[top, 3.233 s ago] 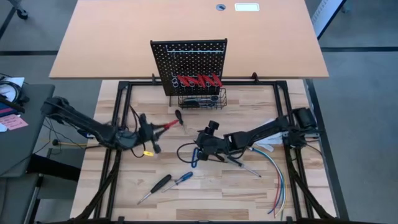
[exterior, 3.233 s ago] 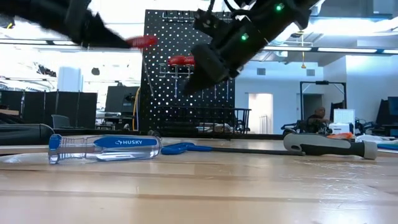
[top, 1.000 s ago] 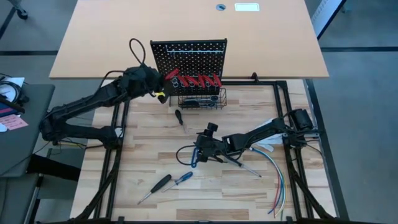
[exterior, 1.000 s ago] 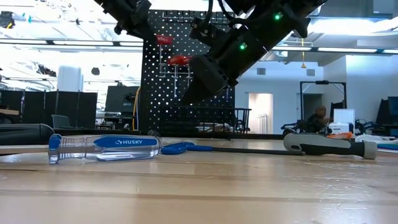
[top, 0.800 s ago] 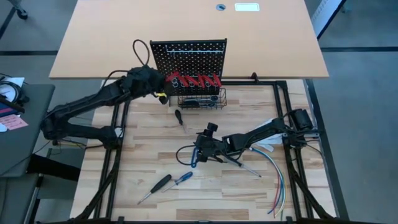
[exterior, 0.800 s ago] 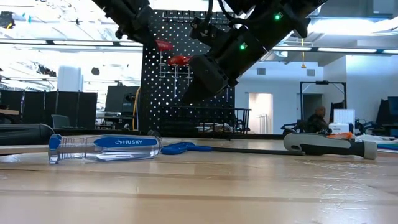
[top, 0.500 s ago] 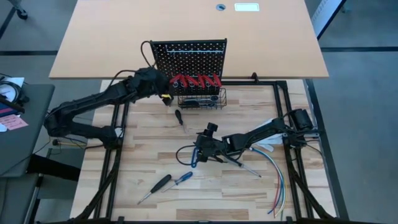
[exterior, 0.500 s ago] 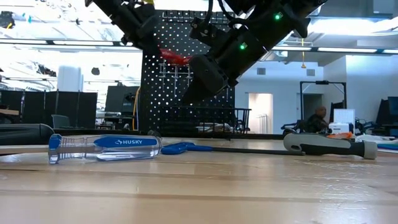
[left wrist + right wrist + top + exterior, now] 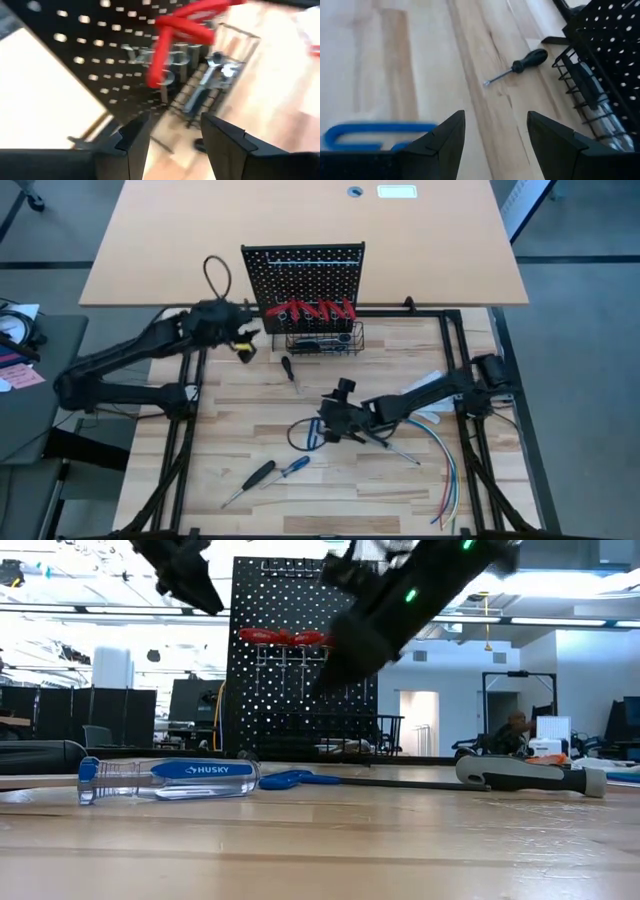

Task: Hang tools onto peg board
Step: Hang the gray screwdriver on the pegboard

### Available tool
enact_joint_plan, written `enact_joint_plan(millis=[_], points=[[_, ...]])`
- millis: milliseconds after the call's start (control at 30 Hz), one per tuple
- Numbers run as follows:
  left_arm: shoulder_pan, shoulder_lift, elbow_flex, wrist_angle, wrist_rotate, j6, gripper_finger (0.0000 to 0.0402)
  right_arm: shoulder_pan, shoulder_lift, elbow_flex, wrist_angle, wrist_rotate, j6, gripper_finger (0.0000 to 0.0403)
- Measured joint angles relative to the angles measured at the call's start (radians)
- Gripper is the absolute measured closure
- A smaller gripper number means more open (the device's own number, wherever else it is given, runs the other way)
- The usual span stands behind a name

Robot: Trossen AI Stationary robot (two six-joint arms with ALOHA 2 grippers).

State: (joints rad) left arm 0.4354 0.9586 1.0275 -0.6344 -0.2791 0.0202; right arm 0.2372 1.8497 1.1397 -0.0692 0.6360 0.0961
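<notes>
The black peg board point(image 9: 303, 275) stands upright at the table's far side, with a wire basket point(image 9: 325, 340) at its base. Red-handled pliers point(image 9: 312, 310) hang in a row in its ring holders, handles up point(image 9: 180, 27). My left gripper point(image 9: 245, 342) hovers open just left of the board, holding nothing point(image 9: 172, 142). My right gripper point(image 9: 325, 427) stands open low over the table's middle, beside a blue-handled tool point(image 9: 370, 134). A small black screwdriver point(image 9: 288, 368) lies in front of the basket.
A black-handled screwdriver point(image 9: 256, 476) and a blue one point(image 9: 293, 466) lie near the front edge. A grey-handled screwdriver point(image 9: 392, 443) lies right of my right gripper. Coloured wires point(image 9: 447, 470) lie at the right. The basket holds some tools point(image 9: 207, 85).
My left gripper has carried a red-handled pliers rightward and up to the peg board's ring holders, let go of it and drawn back toward the table's left edge. The pliers now hang on the board with the others.
</notes>
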Motion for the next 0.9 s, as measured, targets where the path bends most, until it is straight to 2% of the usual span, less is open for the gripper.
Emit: enact_joint_plan(millis=[200, 367, 500, 600, 767, 900], points=[[-0.200, -0.093, -0.170, 0.097, 0.016, -0.072, 0.0239, 0.082, -0.107, -0.017, -0.187, -0.010, 0.060, 0.0184], [-0.375, -0.132, -0.380, 0.304, 0.015, -0.106, 0.0240, 0.134, -0.202, -0.145, -0.184, -0.166, 0.213, 0.0184], [-0.488, -0.132, -0.531, 0.493, 0.013, -0.109, 0.0240, 0.181, -0.282, -0.242, -0.213, -0.193, 0.384, 0.0185], [-0.550, -0.111, -0.623, 0.632, 0.011, -0.125, 0.0240, 0.226, -0.350, -0.255, -0.337, -0.204, 0.542, 0.0184], [-0.609, -0.067, -0.724, 0.827, -0.002, -0.157, 0.0240, 0.294, -0.404, -0.257, -0.532, -0.291, 0.798, 0.0184], [-0.627, -0.023, -0.763, 0.910, -0.031, -0.169, 0.0240, 0.336, -0.349, -0.257, -0.551, -0.294, 0.818, 0.0184]])
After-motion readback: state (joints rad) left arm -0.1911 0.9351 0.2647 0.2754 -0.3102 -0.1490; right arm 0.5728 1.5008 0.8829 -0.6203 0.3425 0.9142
